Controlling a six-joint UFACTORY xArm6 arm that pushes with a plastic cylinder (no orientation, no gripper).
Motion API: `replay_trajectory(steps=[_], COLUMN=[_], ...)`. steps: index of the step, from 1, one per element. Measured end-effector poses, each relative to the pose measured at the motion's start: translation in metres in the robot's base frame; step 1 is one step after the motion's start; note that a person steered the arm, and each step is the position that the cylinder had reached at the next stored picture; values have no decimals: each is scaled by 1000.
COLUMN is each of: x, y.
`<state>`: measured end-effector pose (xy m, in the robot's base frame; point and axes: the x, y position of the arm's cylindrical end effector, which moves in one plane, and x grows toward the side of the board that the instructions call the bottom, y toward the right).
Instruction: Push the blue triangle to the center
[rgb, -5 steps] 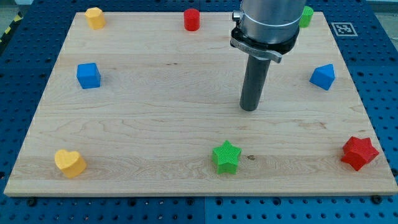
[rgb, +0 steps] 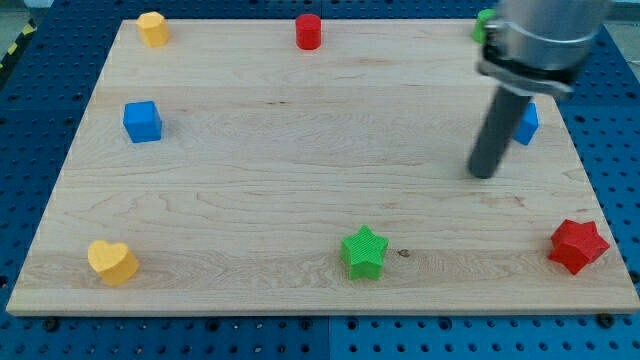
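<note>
Rod and blocks on the wooden tabletop (rgb: 300, 200), one moment of a pushing task.

My tip (rgb: 484, 175) rests toward the view's right, just below and to the left of the blue triangle (rgb: 526, 122), whose left part is hidden behind the rod; contact cannot be told. This tool is a plain rod (no jaws, so it grasps nothing). The blue triangle sits near the right edge, well apart from the board's centre. Other blocks: blue cube (rgb: 142, 121) at left, red cylinder (rgb: 308, 31) and yellow block (rgb: 152, 28) along the top, a green block (rgb: 484, 22) partly hidden top right, yellow heart (rgb: 112, 261) bottom left, green star (rgb: 364, 251) at bottom, red star (rgb: 577, 245) bottom right.
</note>
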<state>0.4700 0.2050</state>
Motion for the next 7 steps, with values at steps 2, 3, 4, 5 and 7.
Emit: replay_trajectory(steps=[2, 3, 4, 5, 7], x=[-20, -53, -53, -56, -73], y=[110, 134, 134, 112, 69])
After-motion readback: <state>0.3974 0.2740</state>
